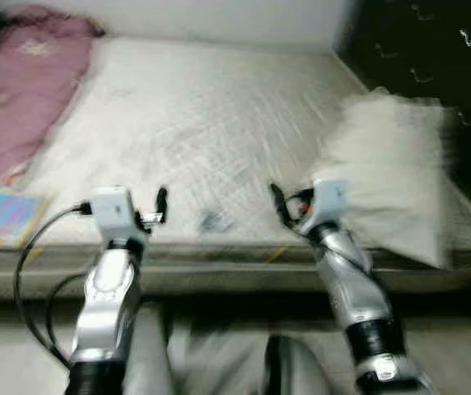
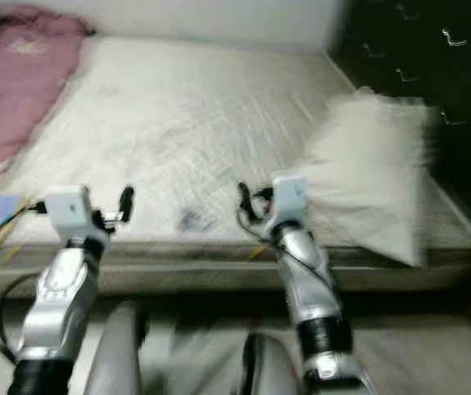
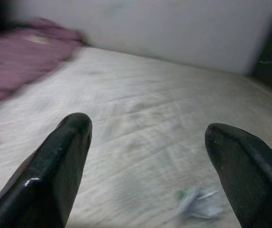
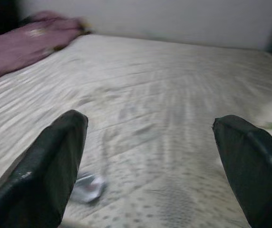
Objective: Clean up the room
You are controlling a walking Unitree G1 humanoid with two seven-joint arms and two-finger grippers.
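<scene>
Bed (image 1: 219, 115) clutter is waiting: I'm holding my left pincer (image 1: 155, 210) and right pincer (image 1: 283, 207) apart, wrapper (image 1: 216, 220) not yet picked up.

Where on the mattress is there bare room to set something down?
The widest bare patch is the middle of the mattress, between the purple blanket and the white pillow. Near the front edge it is tighter: a small crumpled scrap lies between the left gripper and right gripper, a colourful book at the left corner.
</scene>
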